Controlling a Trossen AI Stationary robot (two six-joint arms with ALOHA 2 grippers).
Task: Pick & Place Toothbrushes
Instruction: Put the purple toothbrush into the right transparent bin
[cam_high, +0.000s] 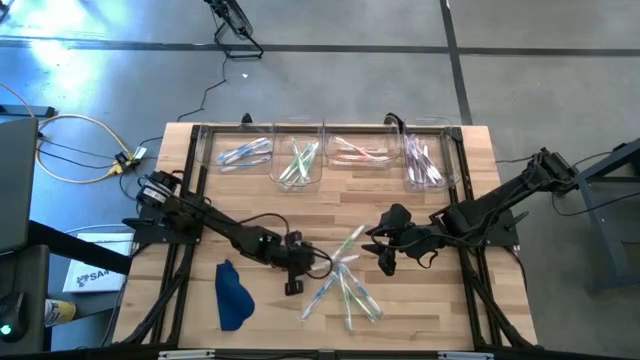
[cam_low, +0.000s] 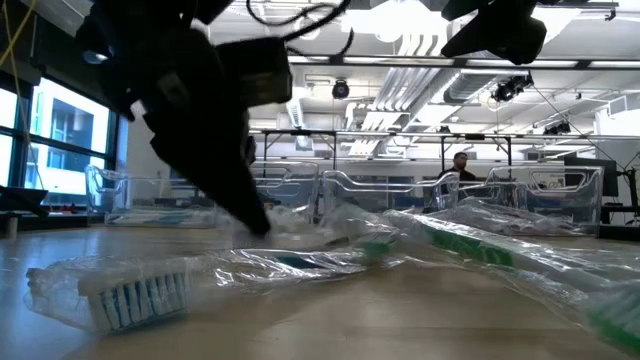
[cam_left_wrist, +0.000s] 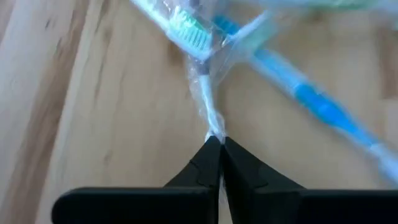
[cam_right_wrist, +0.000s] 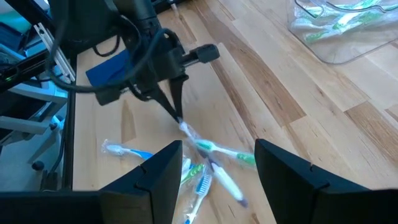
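A loose pile of wrapped toothbrushes (cam_high: 347, 285) lies on the wooden table near its front edge, with green, blue and pale handles. My left gripper (cam_left_wrist: 216, 140) comes in from the table's left and is shut on one of them, a purple and white toothbrush (cam_left_wrist: 189, 31), at the pile's left side (cam_right_wrist: 179, 121). A blue toothbrush (cam_left_wrist: 311, 93) lies crossed beside it. My right gripper (cam_right_wrist: 217, 180) hovers open above the pile's right side (cam_high: 386, 258) and touches nothing. My left gripper pinches the twisted clear wrapper end (cam_left_wrist: 210, 124) of the purple and white toothbrush between its two fingertips. The fingers slant down from the table's left, in line with the toothbrush. The rest of the toothbrush (cam_right_wrist: 217, 149) lies on the table in the pile.
Several clear bins (cam_high: 298, 160) holding toothbrushes stand in a row along the far edge. A dark blue cloth (cam_high: 232, 295) lies near the front left. No toothbrush lies apart from the pile. A person (cam_low: 462, 165) stands in the room beyond.
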